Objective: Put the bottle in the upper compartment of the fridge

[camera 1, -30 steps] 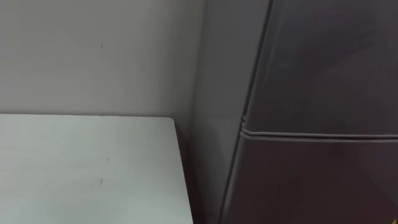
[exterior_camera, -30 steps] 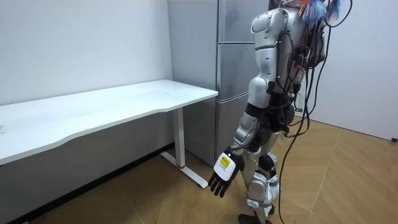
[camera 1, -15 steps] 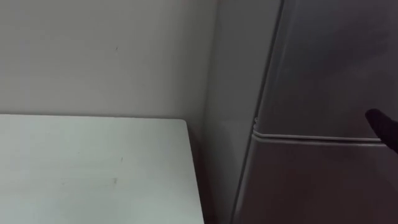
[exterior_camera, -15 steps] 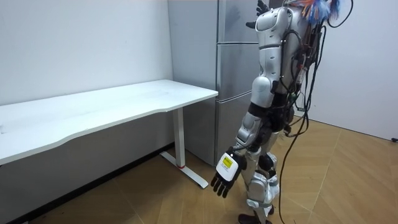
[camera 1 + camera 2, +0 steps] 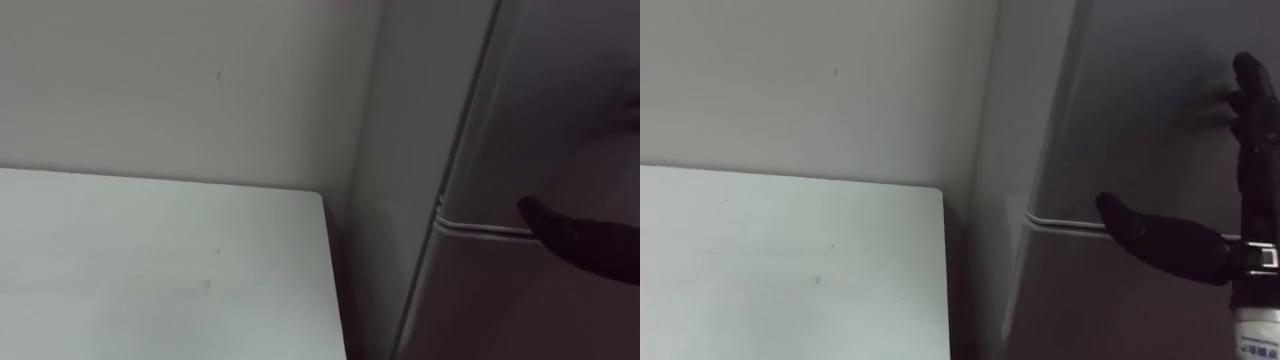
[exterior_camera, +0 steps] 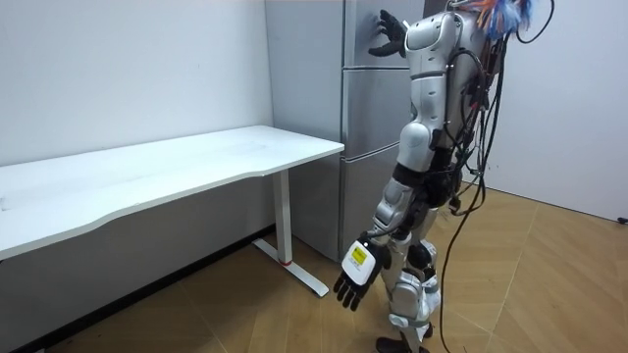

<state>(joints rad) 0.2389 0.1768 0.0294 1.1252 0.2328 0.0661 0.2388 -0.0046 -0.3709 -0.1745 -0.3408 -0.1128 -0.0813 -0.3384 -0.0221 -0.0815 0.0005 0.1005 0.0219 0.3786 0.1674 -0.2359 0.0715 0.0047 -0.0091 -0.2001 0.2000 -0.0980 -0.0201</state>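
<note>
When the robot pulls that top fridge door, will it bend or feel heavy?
Probably stiff: the upper door looks like a flat, hard panel. Its smooth face may be slippery for the open right hand. It likely swings, not lifts, fixed to the tall fridge.

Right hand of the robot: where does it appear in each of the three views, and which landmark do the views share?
Left eye view: the right hand comes in at the right edge, dark, across the fridge door seam.
Right eye view: the right hand is at the right edge, fingers straight up before the upper door.
Room view: the right hand is raised at top centre, open, by the upper door.
Shared landmark: the white table, its corner beside the fridge.
</note>
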